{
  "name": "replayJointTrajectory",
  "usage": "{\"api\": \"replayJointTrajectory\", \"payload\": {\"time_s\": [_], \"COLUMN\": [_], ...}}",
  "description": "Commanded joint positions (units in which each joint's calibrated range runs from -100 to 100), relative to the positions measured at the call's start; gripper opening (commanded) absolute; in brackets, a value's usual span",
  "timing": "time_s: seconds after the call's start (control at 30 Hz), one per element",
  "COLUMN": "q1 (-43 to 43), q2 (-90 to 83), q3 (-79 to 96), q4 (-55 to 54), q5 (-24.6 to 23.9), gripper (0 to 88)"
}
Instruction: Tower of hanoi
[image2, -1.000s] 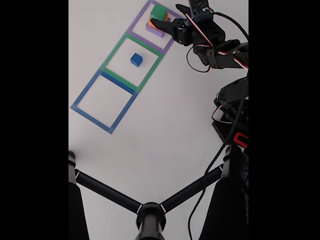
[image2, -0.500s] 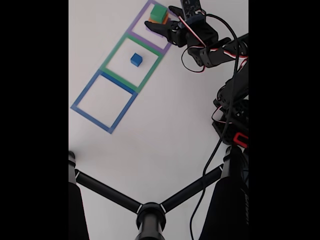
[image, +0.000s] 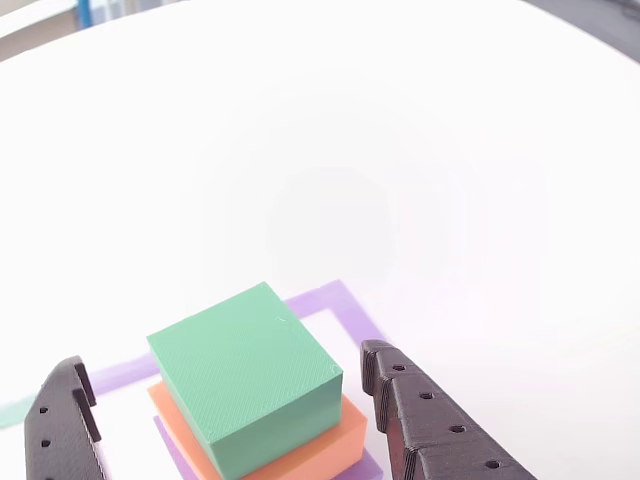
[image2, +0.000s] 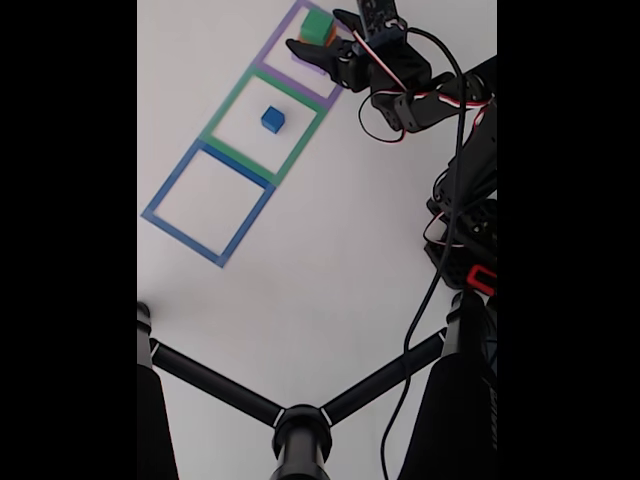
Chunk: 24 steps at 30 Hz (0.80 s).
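Three blocks sit stacked inside the far purple square; the green block tops the orange block. The pincer straddles the green one, fingers apart. It looks light, stiff and matte: grip its flat sides.

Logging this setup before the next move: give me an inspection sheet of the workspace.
Surface: white table, taped purple outline, green outline, blue outline.
Job's things: green block on orange block on purple slab, inside purple outline; blue cube in green outline.
Clutter: nothing seen.
Grippers: gripper open, fingers either side of green block, apart from it.
Cables: red, white and black wires along arm.
Surroundings: black tripod legs.
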Motion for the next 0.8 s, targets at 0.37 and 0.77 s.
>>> {"api": "replayJointTrajectory", "payload": {"time_s": [0.37,0.77], "q1": [-1.11,-1.78], "q2": [-0.44,-0.44], "q3": [-1.68,-1.86], "q4": [-1.38,-1.38], "q5": [0.00,0.00], "gripper": [24.2,14.9]}}
